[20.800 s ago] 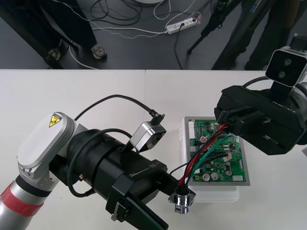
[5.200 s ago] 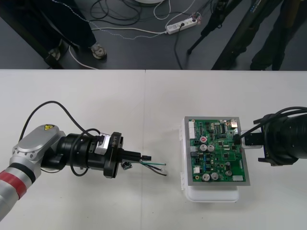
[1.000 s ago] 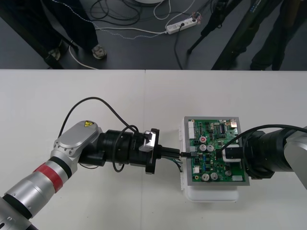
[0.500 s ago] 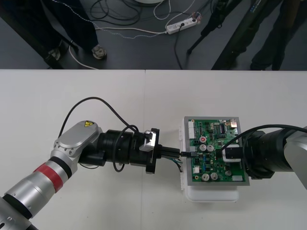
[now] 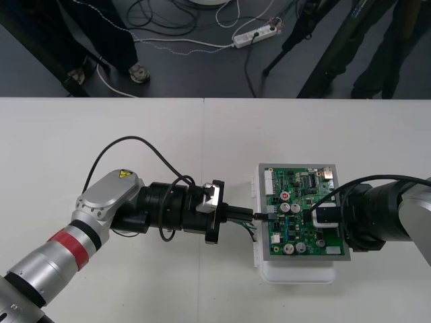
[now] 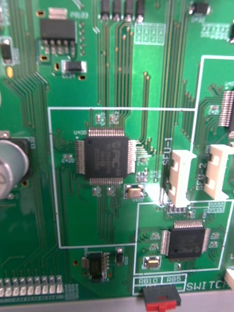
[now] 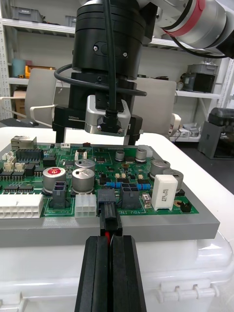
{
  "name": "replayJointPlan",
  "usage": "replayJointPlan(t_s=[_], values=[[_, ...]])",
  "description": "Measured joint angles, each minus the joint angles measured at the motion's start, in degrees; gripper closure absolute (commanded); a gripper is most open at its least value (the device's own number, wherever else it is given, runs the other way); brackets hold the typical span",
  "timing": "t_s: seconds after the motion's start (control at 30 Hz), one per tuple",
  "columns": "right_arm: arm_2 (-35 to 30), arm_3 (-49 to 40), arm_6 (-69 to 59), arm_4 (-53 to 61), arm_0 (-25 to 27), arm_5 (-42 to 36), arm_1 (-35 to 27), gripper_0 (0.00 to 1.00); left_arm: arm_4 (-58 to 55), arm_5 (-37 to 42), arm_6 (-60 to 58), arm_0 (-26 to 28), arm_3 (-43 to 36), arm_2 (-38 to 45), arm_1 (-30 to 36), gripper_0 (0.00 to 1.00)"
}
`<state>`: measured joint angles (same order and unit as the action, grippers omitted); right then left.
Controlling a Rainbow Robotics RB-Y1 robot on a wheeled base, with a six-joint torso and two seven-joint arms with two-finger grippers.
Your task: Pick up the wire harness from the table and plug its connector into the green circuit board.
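Observation:
The green circuit board (image 5: pixel 303 202) sits on its white base (image 5: pixel 300 272) at the table's right. My left gripper (image 5: pixel 246 216) reaches in level from the left to the board's left edge. In the left wrist view its fingers (image 7: pixel 92 273) are shut on the wires just behind the harness's black plug (image 7: pixel 109 222), with a red wire between them. The plug's tip sits in a black socket (image 7: pixel 108 197) on the board's edge. Green and black wires (image 5: pixel 251 230) trail under the left gripper. My right gripper (image 5: pixel 322 219) hovers over the board's right half, open, and it points nearly straight down.
The right wrist view looks straight down on the board (image 6: pixel 117 73) with a black chip (image 6: pixel 105 160) and white connectors (image 6: pixel 179 178). Capacitors (image 7: pixel 53 178) and a white block (image 7: pixel 163 191) stand close to the plug. Bare table (image 5: pixel 168 134) lies to the left.
Five seconds ago my left gripper held the harness out on the table; it has since carried it right to the board's edge. Over the last second nothing has moved.

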<state>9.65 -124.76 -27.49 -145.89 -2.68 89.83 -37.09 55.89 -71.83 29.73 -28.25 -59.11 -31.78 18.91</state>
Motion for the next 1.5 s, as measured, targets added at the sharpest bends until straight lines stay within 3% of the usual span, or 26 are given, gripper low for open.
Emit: replayJointPlan(t_s=[1.5], values=[[0.0,0.0,0.0,0.0,0.0,0.0,0.0,0.00,0.0,0.8,4.2,-0.6,0.0,-0.6,-0.9,1.00]])
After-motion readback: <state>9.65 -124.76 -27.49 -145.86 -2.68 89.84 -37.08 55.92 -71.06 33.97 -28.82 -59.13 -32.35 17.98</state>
